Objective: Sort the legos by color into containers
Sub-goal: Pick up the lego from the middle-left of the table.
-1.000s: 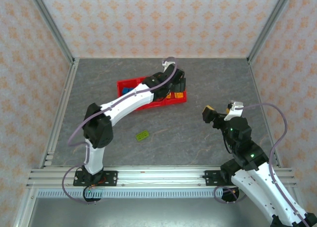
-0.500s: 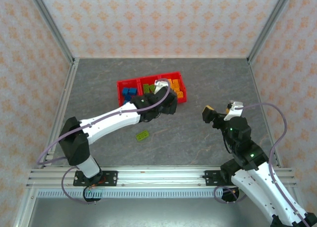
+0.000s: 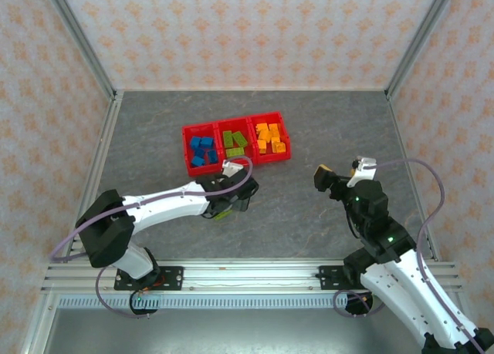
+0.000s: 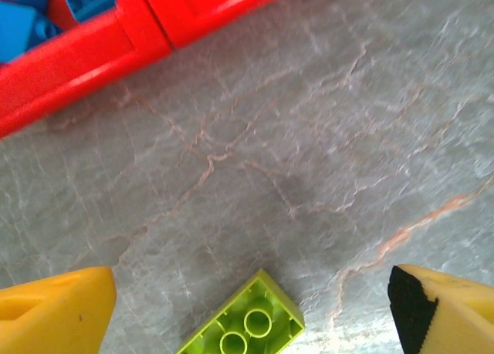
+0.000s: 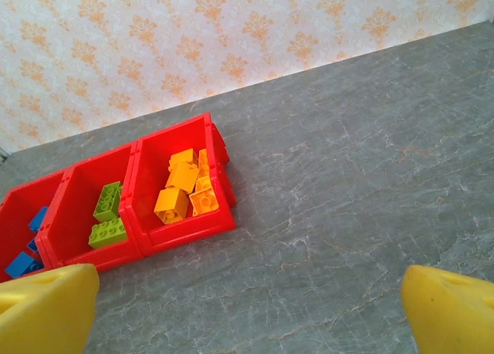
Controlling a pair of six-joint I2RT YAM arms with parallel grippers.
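Left claw [image 4: 251, 296], back from the bins [image 4: 85, 57], gapes over the stray green brick [image 4: 245, 329] — to straddle it. Right claw [image 5: 247, 304] idles wide.

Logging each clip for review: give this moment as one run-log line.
left gripper: open, above loose green lego on table | right gripper: open, empty | containers: hold other legos, sorted by colour

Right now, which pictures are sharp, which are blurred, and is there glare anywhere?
Top view: even light, sharp, no glare. Left wrist view: the green brick is fairly sharp but cut by the lower edge; the left fingers are soft; a pale sheen lies on the red bin wall. Right wrist view: the bins are sharp, the right fingers blurred.
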